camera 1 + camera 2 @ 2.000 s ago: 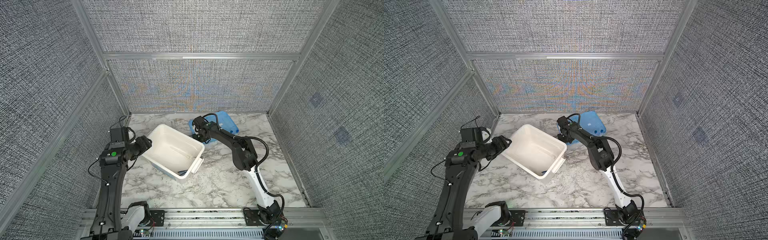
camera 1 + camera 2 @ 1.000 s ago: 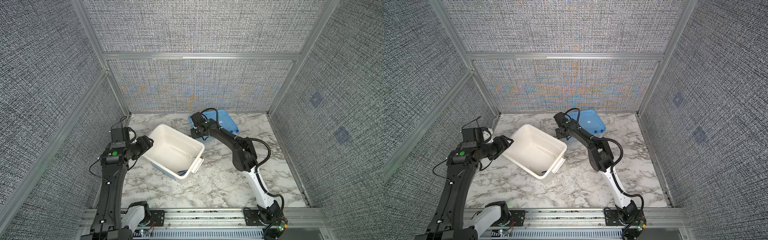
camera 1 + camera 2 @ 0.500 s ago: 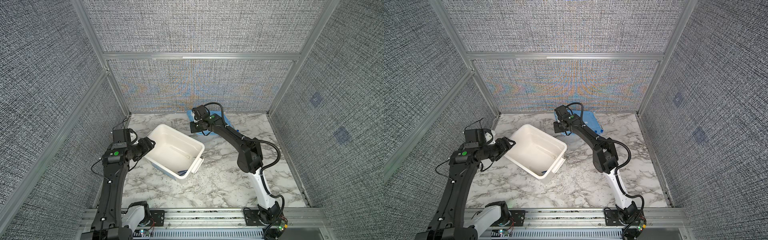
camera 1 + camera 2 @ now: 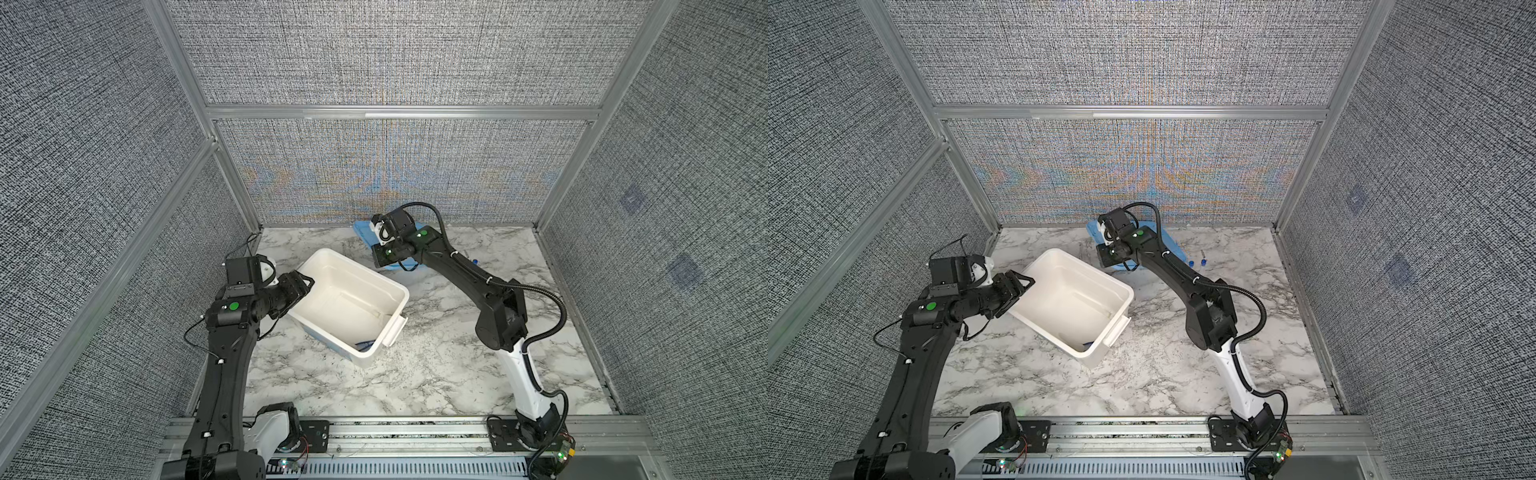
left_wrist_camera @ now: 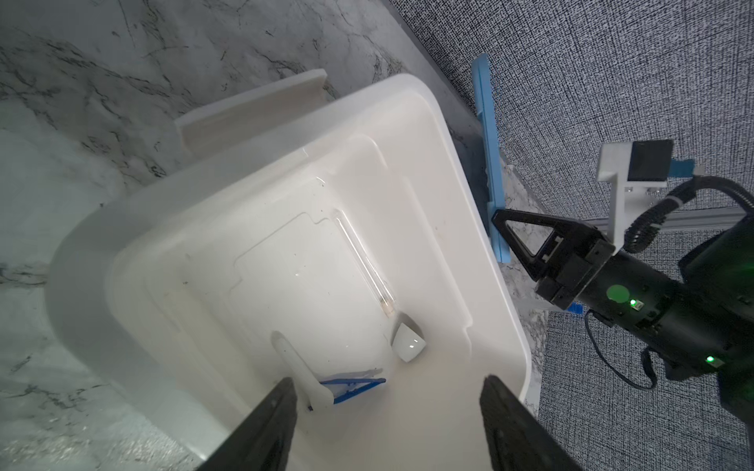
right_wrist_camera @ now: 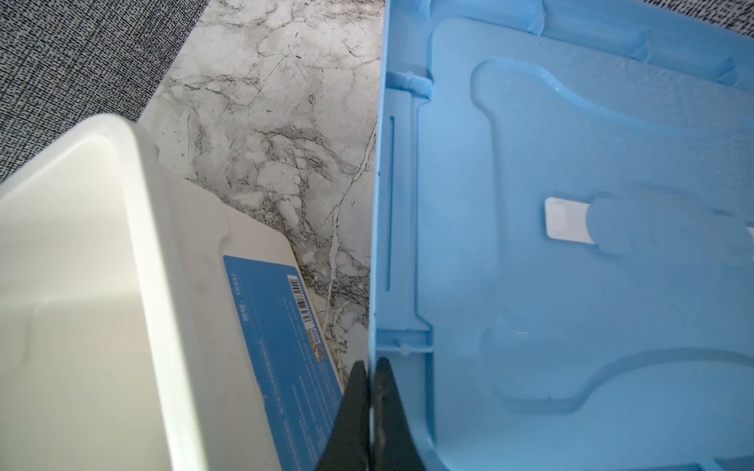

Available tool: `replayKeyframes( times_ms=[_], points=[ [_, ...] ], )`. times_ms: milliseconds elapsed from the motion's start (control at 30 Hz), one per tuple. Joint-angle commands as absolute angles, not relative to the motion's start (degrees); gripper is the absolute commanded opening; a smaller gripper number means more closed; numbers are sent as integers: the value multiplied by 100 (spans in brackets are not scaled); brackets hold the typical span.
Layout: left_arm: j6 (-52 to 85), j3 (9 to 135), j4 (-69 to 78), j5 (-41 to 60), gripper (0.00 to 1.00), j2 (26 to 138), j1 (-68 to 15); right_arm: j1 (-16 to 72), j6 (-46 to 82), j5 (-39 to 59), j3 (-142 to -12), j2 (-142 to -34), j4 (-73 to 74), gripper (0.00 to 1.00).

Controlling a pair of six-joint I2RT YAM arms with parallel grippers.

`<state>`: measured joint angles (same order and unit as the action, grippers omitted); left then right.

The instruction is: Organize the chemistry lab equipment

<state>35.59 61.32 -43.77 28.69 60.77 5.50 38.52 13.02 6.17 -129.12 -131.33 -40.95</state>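
Observation:
A white tub (image 4: pixel 365 272) holds a clear glass tube (image 5: pixel 363 261), a small whitish dish (image 5: pixel 408 346), blue tweezers (image 5: pixel 353 387) and a white plastic piece (image 5: pixel 293 363). My left gripper (image 5: pixel 387 379) stands open at the tub's left end (image 4: pixel 307 283), its jaws wide apart over the tub's inside, holding nothing. My right gripper (image 6: pixel 372 363) is shut on the rim of the blue lid (image 6: pixel 571 285), which is tipped up behind the tub (image 5: pixel 487 163). Two blue-capped clear tubes (image 4: pixel 1198 262) lie on the marble to the right of the lid.
The lid (image 4: pixel 361 227) is close to the back wall. The tub's far outer wall carries a blue label (image 6: pixel 281 334). The tub's right handle (image 4: pixel 395 330) juts over the marble table (image 4: pixel 436 374). Side walls enclose the table.
My right gripper has lifted the lid's edge and drawn it back toward the far wall, uncovering the two capped tubes. My left arm has crept slightly toward the tub. The tub has stayed put.

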Motion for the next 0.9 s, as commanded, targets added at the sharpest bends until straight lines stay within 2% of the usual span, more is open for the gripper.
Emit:
replayKeyframes(
  times_ms=[0, 600, 867],
  points=[
    [3541, 6135, -4201, 3159, 72, 6189, 559, 3835, 1250, 752, -13009, -13063, -4209, 0],
    [3676, 6223, -4168, 3176, 72, 6414, 543, 3890, 1175, 1758, -12951, -12614, -4446, 0],
    [3806, 6188, -4097, 3187, 71, 6433, 505, 4152, 1117, 1907, -12786, -12286, -4620, 0]
  ],
)
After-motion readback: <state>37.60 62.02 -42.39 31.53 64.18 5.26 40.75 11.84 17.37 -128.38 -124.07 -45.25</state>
